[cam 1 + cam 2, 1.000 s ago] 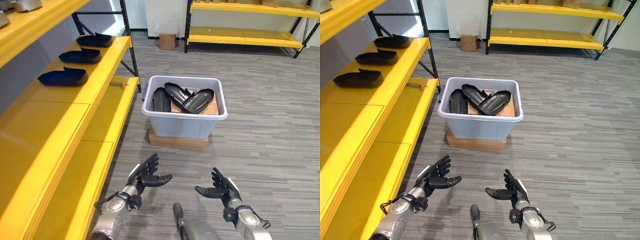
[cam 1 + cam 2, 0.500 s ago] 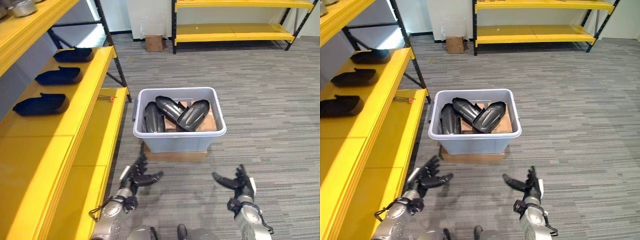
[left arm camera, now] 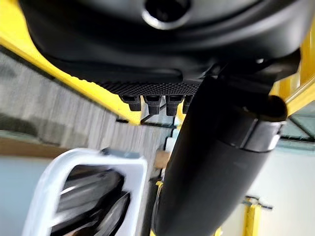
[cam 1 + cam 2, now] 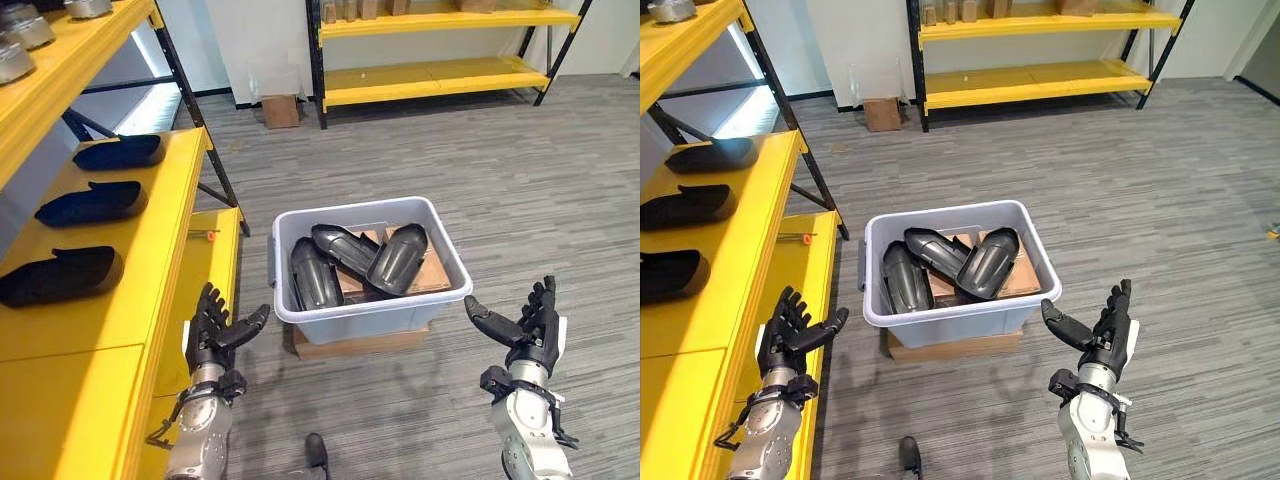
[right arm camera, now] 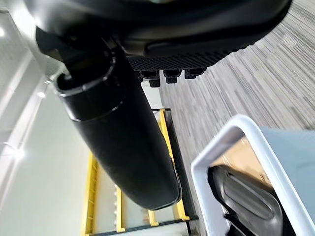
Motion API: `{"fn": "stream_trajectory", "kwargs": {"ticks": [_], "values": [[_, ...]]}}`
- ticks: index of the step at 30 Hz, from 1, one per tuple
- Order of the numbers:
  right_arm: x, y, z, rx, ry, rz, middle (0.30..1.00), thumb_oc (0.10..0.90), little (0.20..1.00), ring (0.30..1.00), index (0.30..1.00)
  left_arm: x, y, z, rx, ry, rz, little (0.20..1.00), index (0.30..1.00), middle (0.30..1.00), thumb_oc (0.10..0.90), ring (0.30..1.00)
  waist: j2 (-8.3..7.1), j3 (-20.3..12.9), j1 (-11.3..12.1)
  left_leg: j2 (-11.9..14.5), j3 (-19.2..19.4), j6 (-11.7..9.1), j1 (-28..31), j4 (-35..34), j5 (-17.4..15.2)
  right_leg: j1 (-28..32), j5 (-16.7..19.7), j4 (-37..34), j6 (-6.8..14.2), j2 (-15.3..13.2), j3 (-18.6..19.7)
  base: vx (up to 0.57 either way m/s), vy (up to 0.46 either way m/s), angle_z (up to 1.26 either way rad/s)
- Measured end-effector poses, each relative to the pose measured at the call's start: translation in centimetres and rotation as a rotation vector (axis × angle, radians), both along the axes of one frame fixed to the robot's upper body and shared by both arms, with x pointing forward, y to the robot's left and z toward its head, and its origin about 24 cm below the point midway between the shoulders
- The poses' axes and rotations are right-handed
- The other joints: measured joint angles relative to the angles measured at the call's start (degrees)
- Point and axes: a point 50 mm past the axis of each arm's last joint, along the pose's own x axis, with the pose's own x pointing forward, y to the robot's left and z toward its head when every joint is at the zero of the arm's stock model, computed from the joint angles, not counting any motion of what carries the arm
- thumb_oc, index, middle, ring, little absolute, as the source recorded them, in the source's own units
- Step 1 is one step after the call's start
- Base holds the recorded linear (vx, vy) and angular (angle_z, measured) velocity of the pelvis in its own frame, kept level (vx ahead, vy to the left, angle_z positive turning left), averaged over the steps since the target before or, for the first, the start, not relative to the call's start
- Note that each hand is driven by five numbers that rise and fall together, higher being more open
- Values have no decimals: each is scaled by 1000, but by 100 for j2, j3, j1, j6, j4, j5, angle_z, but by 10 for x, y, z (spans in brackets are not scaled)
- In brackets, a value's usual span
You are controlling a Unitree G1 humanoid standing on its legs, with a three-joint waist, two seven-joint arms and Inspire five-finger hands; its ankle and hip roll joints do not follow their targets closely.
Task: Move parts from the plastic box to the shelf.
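Parts (image 4: 355, 262) in plastic box (image 4: 370, 318), between empty spread left hand (image 4: 213, 330), right hand (image 4: 525, 330)

A small cardboard box (image 4: 280, 109) sits on the grey floor (image 4: 520, 190) by the far wall. A second yellow rack (image 4: 440, 70) stands beside it.

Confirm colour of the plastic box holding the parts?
Pale grey plastic box, clearest in the left eye view.

Silver-grey arms, each dark robot hand (image 4: 215, 328) ribbed.
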Motion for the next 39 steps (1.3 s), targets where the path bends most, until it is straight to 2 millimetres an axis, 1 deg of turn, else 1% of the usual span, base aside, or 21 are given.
{"fn": "stream_trajectory", "kwargs": {"ticks": [5,8,11,14,16,17,18,19,20,21,22,23,24,25,26,27,28,30,34,36,39], "values": [[1,4,-1,2,2,37,1000,900,1000,1000,1000,-2,4,5,3,-41,46,1000,1000,1000,900,1000,-46,45,103,-1,24,45,105,1,-41,118,34,-15,20,-7,-68,203,178,-2],[1,1,0,-1,-1,31,1000,900,1000,1000,1000,-6,2,9,8,-63,25,1000,1000,1000,900,1000,-100,218,166,122,-7,-144,229,16,-151,179,23,111,16,86,-98,209,229,-3],[2,0,2,-9,-6,10,1000,900,1000,1000,1000,-5,1,10,8,-73,-7,1000,1000,1000,900,1000,-148,269,212,108,-50,-202,203,20,-175,150,-4,116,-35,95,-107,155,213,-1],[3,0,5,-24,-15,-2,1000,900,1000,1000,1000,-3,-1,13,9,-92,-41,1000,1000,1000,900,1000,-140,272,214,63,-49,-184,72,68,-185,10,-8,177,-36,55,-110,130,243,2],[4,0,8,-43,-23,-17,1000,900,1000,1000,1000,2,-6,16,5,-99,-95,1000,1000,1000,900,1000,-119,284,192,29,-119,-98,34,114,-244,-133,9,547,14,101,-196,86,245,14],[4,0,10,-60,-26,-27,1000,900,1000,1000,1000,5,-8,17,3,-98,-124,1000,1000,1000,900,1000,-83,285,194,75,-182,-78,57,102,-259,-280,2,920,53,167,-234,28,142,19],[5,1,20,-80,-70,-28,1000,900,1000,1000,1000,11,-12,21,5,-118,-162,1000,1000,1000,900,1000,-87,286,210,83,-208,-9,132,81,-314,-952,-25,2293,180,219,-179,68,221,10],[8,4,31,-99,-118,-17,1000,900,1000,1000,1000,12,-12,23,8,-124,-168,1000,1000,1000,900,1000,-124,282,216,27,-147,77,174,84,-374,-1391,11,3229,584,151,-50,121,205,-9],[11,8,36,-90,-150,-9,1000,900,1000,1000,1000,13,-10,27,18,-132,-171,1000,1000,1000,900,1000,-257,312,291,-191,-41,253,67,378,-513,-1982,302,4205,1083,117,244,161,178,-27],[9,11,40,-87,-177,-5,1000,900,1000,1000,1000,11,-14,33,20,-156,-200,1000,1000,1000,900,1000,-485,483,365,-380,231,542,-235,1580,-1452,-3292,1980,6485,1224,73,562,195,-30,-31],[7,12,35,-97,-140,22,1000,900,1000,1000,1000,0,-15,27,12,-132,-202,1000,1000,1000,900,1000,-400,493,383,-284,258,674,-205,1526,-1524,-3923,2216,6696,1083,177,393,168,-114,-17],[7,12,34,-97,-138,24,1000,900,1000,1000,1000,-1,-15,27,10,-129,-202,1000,1000,1000,900,1000,-360,479,369,-259,252,673,-203,1513,-1525,-3957,2130,6607,1031,198,347,169,-176,15],[3,9,32,-101,-130,20,1000,900,1000,1000,1000,-9,-16,23,2,-110,-220,1000,1000,1000,900,1000,-141,422,213,-108,162,341,-149,1143,-1478,-4174,1280,4431,568,103,-232,188,-168,46],[3,6,33,-110,-136,17,1000,900,1000,1000,1000,-8,-14,26,17,-118,-240,1000,1000,1000,900,1000,-149,421,127,-107,242,98,-121,870,-1309,-4084,1206,2756,503,-157,-672,284,-306,54],[3,7,33,-116,-129,38,1000,900,1000,1000,1000,-6,-7,26,39,-95,-249,1000,1000,1000,900,1000,-270,411,178,-236,411,17,137,575,-1175,-3947,1460,872,378,-390,-651,385,-434,37],[4,11,32,-116,-128,75,1000,900,1000,1000,1000,-10,-3,18,40,-52,-237,1000,1000,1000,900,1000,-207,409,171,-258,416,106,469,498,-1211,-3533,1863,-337,296,-417,-634,350,-425,18],[4,13,31,-113,-121,89,1000,900,1000,1000,1000,-13,-2,16,42,-42,-240,1000,1000,1000,900,1000,-187,406,169,-247,447,162,632,480,-1224,-3402,2007,-532,261,-436,-652,273,-327,17],[3,14,28,-107,-107,99,1000,900,1000,1000,1000,-14,-5,15,44,-32,-255,1000,1000,1000,900,1000,-165,382,166,-210,442,163,854,386,-1225,-3130,2065,-658,258,-444,-717,241,-285,23],[3,15,26,-96,-96,126,1000,900,1000,1000,1000,-13,-12,13,45,-26,-291,1000,1000,1000,900,1000,-166,327,158,-199,272,161,1148,242,-1225,-2761,2300,-406,301,-278,-647,216,-244,20],[4,17,26,-94,-88,141,1000,900,1000,1000,1000,-12,-13,13,46,-27,-292,1000,1000,1000,900,1000,-148,293,65,-200,234,22,1317,213,-1309,-2573,2334,-392,243,-126,-779,285,-259,11],[3,17,21,-75,-49,152,1000,900,1000,1000,1000,-14,-13,11,38,-17,-290,1000,1000,1000,900,1000,-114,184,21,-228,250,-188,1632,133,-1437,-2319,2601,-378,-116,-4,-972,123,-81,0]]}}
